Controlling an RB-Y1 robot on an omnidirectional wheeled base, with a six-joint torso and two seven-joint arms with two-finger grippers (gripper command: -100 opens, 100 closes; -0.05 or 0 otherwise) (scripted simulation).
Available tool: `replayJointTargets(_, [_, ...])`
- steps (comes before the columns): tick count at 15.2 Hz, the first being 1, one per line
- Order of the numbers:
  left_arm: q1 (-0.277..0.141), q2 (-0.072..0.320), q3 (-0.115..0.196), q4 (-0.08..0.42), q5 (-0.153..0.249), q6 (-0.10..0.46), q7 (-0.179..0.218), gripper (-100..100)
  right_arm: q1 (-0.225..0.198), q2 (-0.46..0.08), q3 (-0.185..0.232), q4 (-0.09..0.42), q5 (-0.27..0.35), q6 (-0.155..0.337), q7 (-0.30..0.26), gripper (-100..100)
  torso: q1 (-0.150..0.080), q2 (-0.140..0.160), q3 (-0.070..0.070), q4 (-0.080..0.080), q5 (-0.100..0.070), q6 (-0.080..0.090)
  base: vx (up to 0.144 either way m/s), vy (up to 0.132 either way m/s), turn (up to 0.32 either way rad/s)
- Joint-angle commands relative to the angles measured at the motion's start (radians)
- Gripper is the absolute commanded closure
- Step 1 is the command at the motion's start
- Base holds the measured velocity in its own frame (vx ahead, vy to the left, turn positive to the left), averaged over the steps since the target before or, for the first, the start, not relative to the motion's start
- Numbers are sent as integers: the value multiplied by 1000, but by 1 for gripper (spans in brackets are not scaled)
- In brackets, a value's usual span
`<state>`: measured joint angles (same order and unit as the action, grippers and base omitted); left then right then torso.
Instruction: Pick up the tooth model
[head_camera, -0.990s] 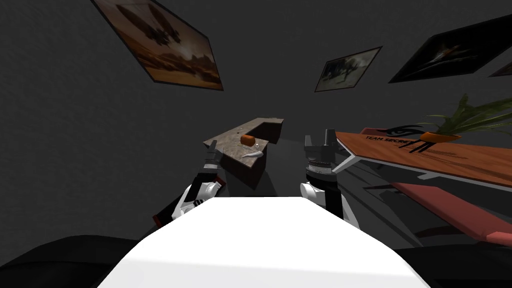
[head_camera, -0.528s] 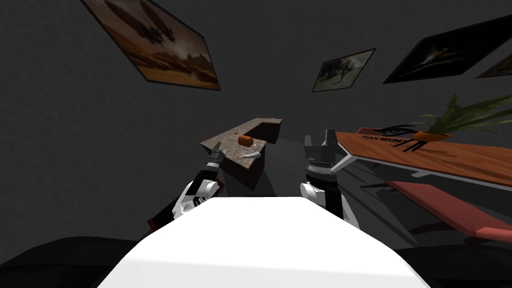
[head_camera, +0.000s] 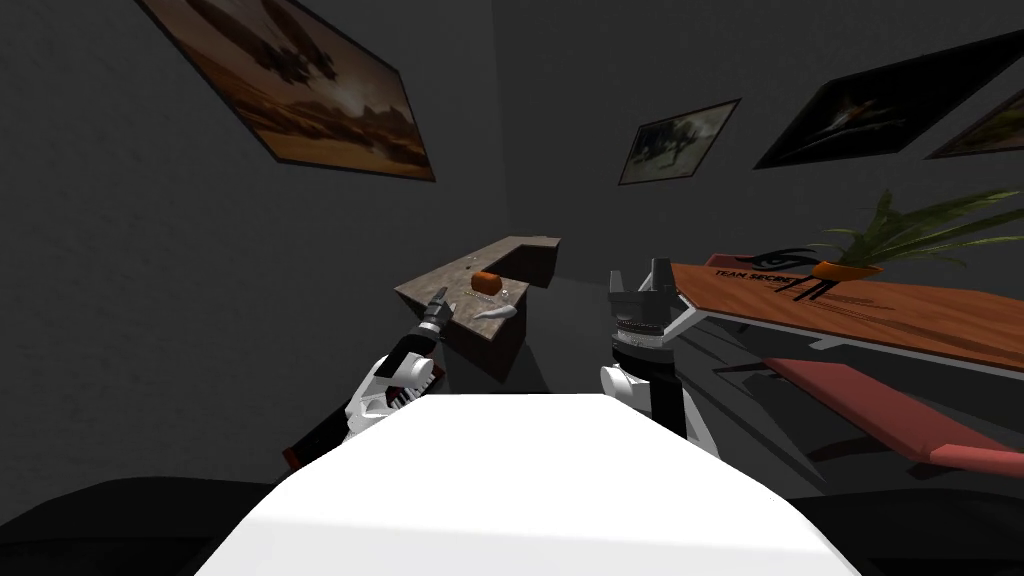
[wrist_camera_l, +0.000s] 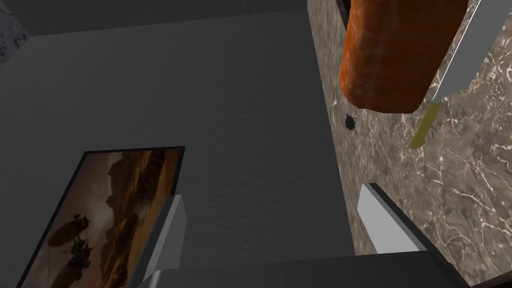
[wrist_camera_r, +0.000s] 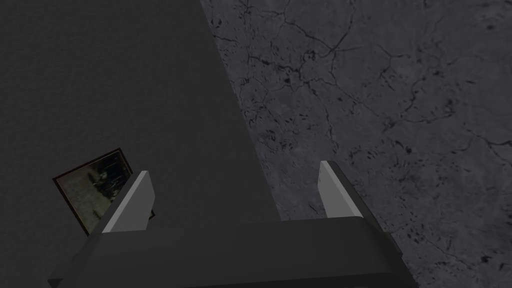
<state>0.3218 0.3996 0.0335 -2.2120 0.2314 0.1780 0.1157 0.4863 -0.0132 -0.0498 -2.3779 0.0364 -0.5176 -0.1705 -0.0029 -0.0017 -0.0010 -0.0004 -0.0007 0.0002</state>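
Observation:
On a brown marbled table (head_camera: 440, 280) lies a white, curved, pointed object (head_camera: 497, 312) near the front edge; it looks like the tooth model. Behind it sits an orange block (head_camera: 487, 283). My left gripper (head_camera: 437, 305) hovers at the table's left edge, open and empty, a short way left of the white object. In the left wrist view my left gripper (wrist_camera_l: 277, 225) straddles the edge of the marbled table (wrist_camera_l: 465, 190), with the orange block (wrist_camera_l: 390, 55) ahead beside a white slab (wrist_camera_l: 465, 55) with a yellowish tip. My right gripper (head_camera: 640, 285) is raised, open and empty, as the right wrist view's fingers (wrist_camera_r: 132, 200) show.
A small dark speck (wrist_camera_l: 350, 121) lies on the marbled top near the orange block. To the right stands a long wooden table (head_camera: 900, 315) with a potted plant (head_camera: 850, 265) and a reddish bench (head_camera: 880, 410) below. Dark walls carry framed pictures (head_camera: 300, 90).
My left arm has reached forward and slightly right, bringing the gripper closer to the table's left edge. The head view has turned a little to the right. The right arm has stayed put.

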Motion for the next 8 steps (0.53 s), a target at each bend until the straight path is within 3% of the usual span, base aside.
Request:
replayJointTargets(1, [-10, 14, -1, 12, 14, 50, 15, -100, 0, 0, 0, 0, 0, 0, 0, 0, 0, 0, 0, 0, 0, 0, 25, -42, -47])
replayJointTargets(2, [-10, 14, -1, 12, 14, 53, 15, -100, 0, 0, 0, 0, 0, 0, 0, 0, 0, 0, 0, 0, 0, 0, 18, -33, -15])
replayJointTargets(8, [-59, 72, -2, 57, 79, 194, 76, -100, 0, 0, 0, 0, 0, 0, 0, 0, -1, -1, 0, 0, 0, 0, 29, -49, -40])
